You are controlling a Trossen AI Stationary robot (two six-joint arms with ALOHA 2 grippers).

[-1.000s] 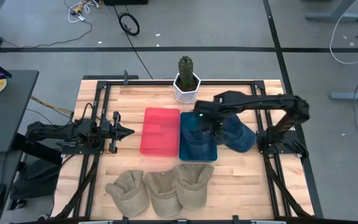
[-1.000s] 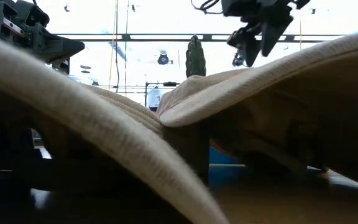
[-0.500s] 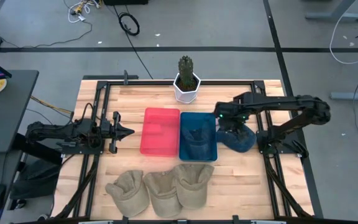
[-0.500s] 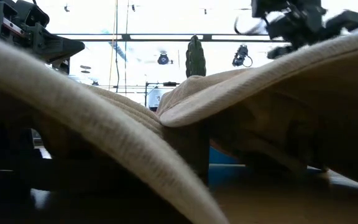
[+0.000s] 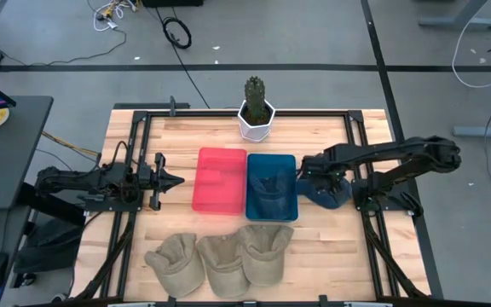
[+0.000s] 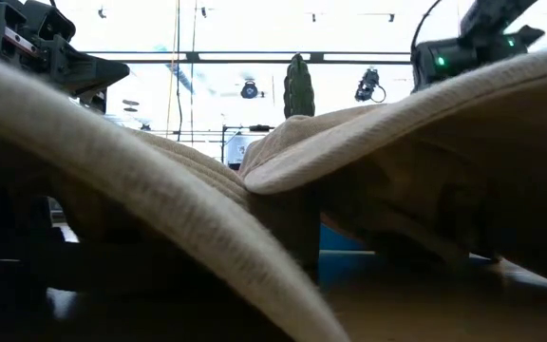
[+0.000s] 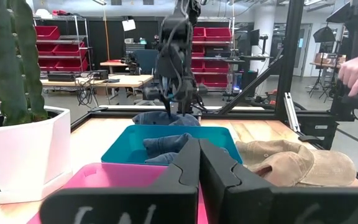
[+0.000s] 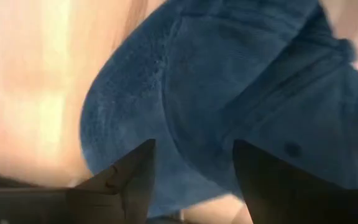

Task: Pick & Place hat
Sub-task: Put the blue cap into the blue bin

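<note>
— Right pincer (image 5: pixel 312 173): we see its fingers apart, poised over the blue hat (image 5: pixel 331 191) on the counter (image 5: pixel 331 243), beside the blue bin (image 5: pixel 271 188).
— Left pincer (image 5: pixel 170 180): together, waiting near the red bin (image 5: pixel 220 179).

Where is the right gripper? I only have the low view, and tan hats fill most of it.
Observer: From above, the right gripper is low over a dark blue fabric hat that lies on the wooden table, just right of the blue plastic bin.
Operator: Are its fingers open?
Observer: Yes. Its wrist view shows both fingers spread apart with the hat's fabric showing between them, not closed on it.
Operator: And the left arm?
Observer: The left gripper sits shut, to the left of the red plastic bin.
</note>
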